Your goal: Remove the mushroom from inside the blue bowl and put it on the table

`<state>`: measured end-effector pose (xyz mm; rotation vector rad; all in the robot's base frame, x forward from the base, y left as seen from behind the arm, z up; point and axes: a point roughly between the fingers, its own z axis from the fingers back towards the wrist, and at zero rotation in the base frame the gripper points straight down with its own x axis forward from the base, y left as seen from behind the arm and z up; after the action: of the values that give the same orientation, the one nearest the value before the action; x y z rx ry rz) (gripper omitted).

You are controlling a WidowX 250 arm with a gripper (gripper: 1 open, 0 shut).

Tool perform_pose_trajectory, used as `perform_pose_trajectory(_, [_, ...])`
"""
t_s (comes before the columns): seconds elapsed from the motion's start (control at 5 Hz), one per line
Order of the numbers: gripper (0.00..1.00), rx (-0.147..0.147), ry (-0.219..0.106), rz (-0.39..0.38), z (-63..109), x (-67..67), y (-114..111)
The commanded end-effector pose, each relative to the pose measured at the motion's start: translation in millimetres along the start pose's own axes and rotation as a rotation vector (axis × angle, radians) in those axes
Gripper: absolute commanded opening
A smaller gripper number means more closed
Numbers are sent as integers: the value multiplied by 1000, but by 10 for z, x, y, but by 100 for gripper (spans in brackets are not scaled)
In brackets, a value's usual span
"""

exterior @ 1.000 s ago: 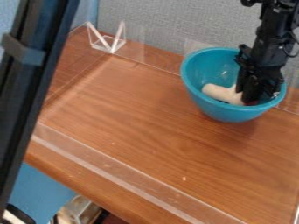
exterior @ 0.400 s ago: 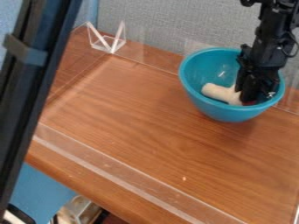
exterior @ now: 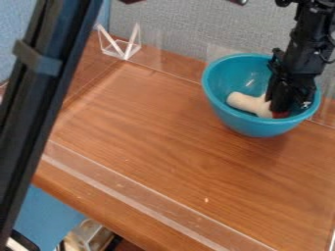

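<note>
The end effector (exterior: 289,101) is seen lowered inside the blue bowl (exterior: 242,108), over the cap end of the mushroom (exterior: 248,101), whose cream stem lies toward the bowl's left inner wall. Compared with a second ago, the mushroom has not been lifted. Whether the jaws are clamped on the cap cannot be told. The counter (exterior: 157,137) left of the bowl awaits the placement.

I read this as a robot test cell in a lab, not a home. My brown wood-grain counter (exterior: 170,127) is fenced by low clear acrylic walls (exterior: 124,186), with grey fabric paneling (exterior: 197,25) at 12 o'clock and a black slanted rig pole (exterior: 46,88) at 9 o'clock.
</note>
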<state>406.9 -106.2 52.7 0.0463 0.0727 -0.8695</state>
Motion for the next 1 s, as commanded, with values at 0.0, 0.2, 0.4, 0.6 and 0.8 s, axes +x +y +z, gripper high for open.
perform_pose_trajectory(0.0, [0,29,-35,-28,254,154,-131])
perform_pose_trajectory(0.2, [0,33,-35,-17,320,211,-92])
perform_pose_trajectory(0.4, [0,39,-29,-5,398,242,-83])
perform_pose_trajectory(0.6, [0,41,-22,23,453,221,-89])
perform_pose_trajectory(0.8, [0,41,-16,50,503,201,-94])
